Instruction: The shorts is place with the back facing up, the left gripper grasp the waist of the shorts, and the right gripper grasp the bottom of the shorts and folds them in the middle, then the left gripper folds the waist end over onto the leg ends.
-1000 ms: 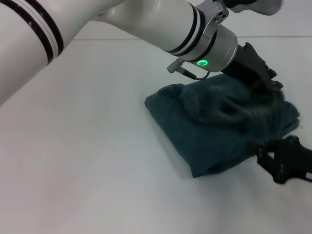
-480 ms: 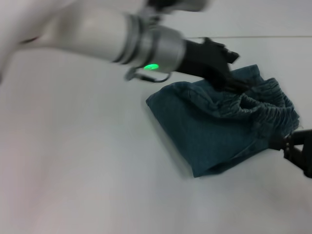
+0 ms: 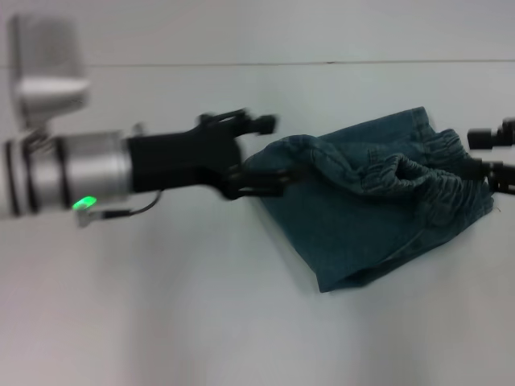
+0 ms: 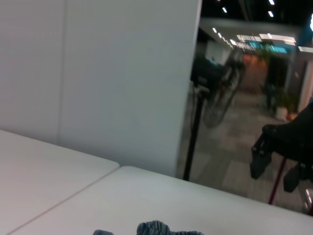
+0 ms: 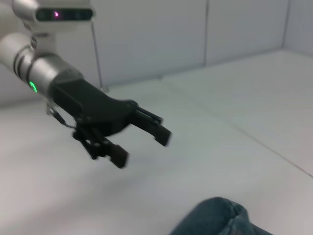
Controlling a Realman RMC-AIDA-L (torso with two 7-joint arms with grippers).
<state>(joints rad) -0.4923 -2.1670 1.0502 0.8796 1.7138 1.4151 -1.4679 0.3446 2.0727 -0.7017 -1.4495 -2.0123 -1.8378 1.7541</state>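
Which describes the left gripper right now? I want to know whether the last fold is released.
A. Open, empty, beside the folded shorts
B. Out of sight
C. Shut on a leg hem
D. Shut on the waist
A: the left gripper has its fingers spread with nothing between them, at the edge of the folded shorts.

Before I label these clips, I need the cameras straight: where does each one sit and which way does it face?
Head view: above, looking down at the folded shorts on the white table; left gripper open beside them, right gripper at the far edge.
Left wrist view: low over the table, facing a wall and hallway; a scrap of shorts shows.
Right wrist view: faces across the table at the left gripper.
Shared: shorts and left gripper.
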